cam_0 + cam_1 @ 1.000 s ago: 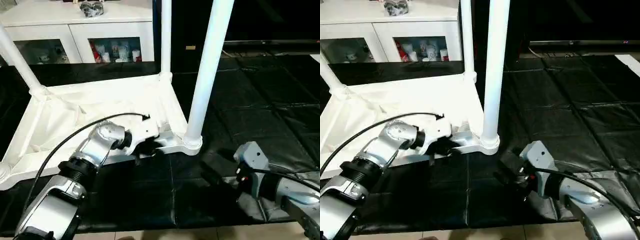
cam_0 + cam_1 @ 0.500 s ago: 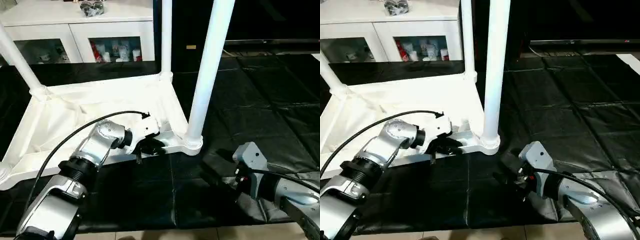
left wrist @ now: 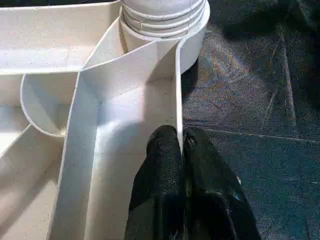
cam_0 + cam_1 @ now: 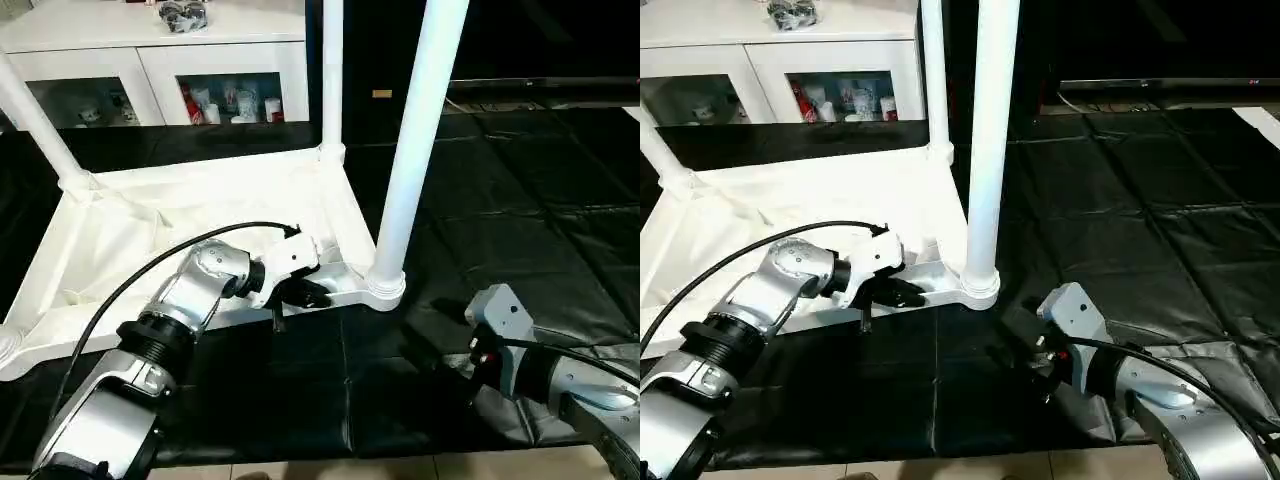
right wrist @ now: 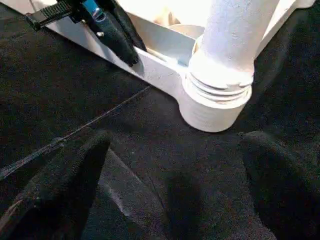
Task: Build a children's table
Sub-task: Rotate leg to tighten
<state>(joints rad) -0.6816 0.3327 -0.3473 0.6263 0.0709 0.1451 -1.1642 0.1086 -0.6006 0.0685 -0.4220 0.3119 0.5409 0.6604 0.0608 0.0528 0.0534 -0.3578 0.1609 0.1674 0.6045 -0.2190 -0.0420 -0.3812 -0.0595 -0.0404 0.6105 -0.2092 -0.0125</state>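
Left wrist view is showing the left gripper [image 3: 181,145] pinching its fingers together on the thin side wall of the children's table [image 4: 130,235], beside a corner socket. That table is lying upside down on the black floor mat [image 4: 520,200], legs pointing up. Right gripper [image 5: 172,165] is hovering with fingers wide apart, near the nearest leg [image 4: 405,170], touching nothing.

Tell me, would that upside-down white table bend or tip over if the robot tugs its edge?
Probably not bend much: the table has stiffening ribs, and the left end effector is pinching a thin rim wall. It likely slides rather than tips, lying flat on the black mat. The tall legs might wobble.
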